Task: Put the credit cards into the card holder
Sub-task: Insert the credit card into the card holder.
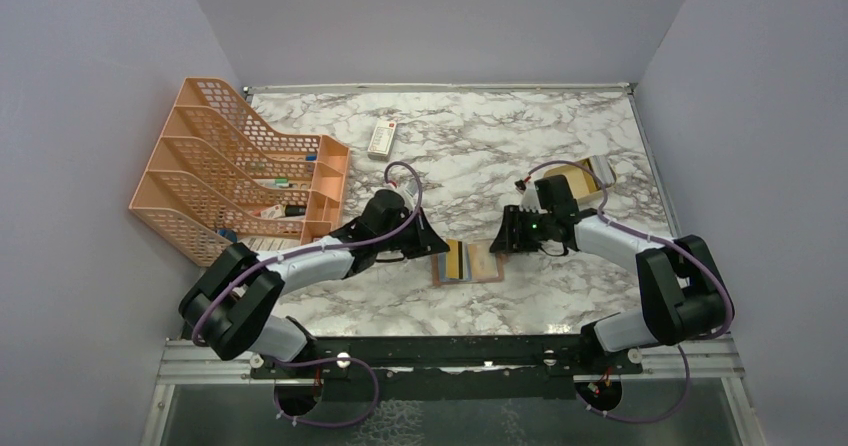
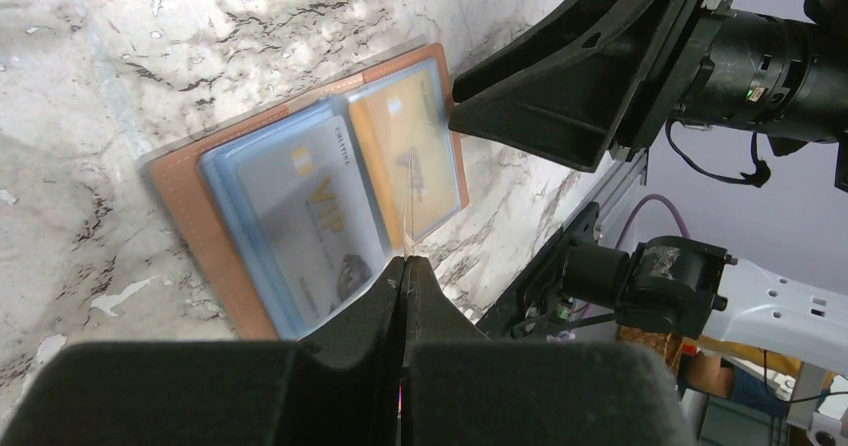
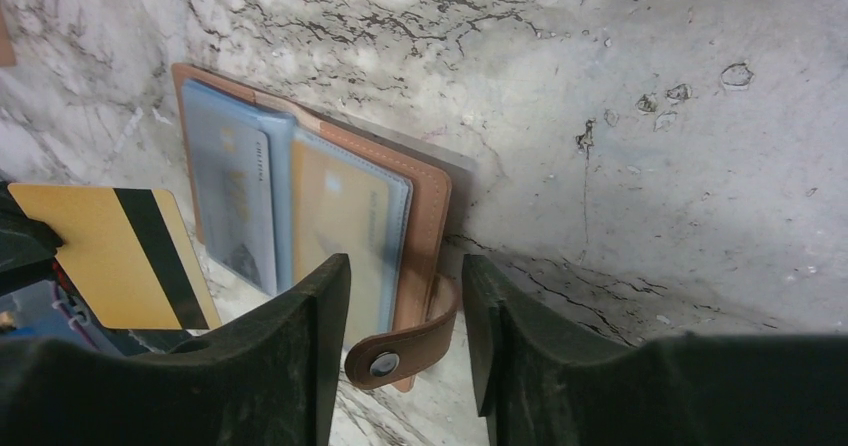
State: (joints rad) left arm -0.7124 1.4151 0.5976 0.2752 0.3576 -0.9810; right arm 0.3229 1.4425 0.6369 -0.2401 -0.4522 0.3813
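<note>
card holder (image 3: pixel 430 206) brown, open flat | left pincer (image 2: pixel 403 266) clamps black-striped gold card (image 3: pixel 110 251) | right pincer (image 3: pixel 405 271) partly open at holder's right edge

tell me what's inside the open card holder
In the card holder, clear sleeves show two cards: a pale blue VIP card and a gold card. Anything behind them is covered.

Card holder (image 1: pixel 487 266) lies open on the marble table (image 1: pixel 500 146), between both arms. Left gripper (image 1: pixel 438 247) at a gold card (image 1: pixel 456 260) over the holder's left half. Right gripper (image 1: pixel 498 244) at its far right edge.
</note>
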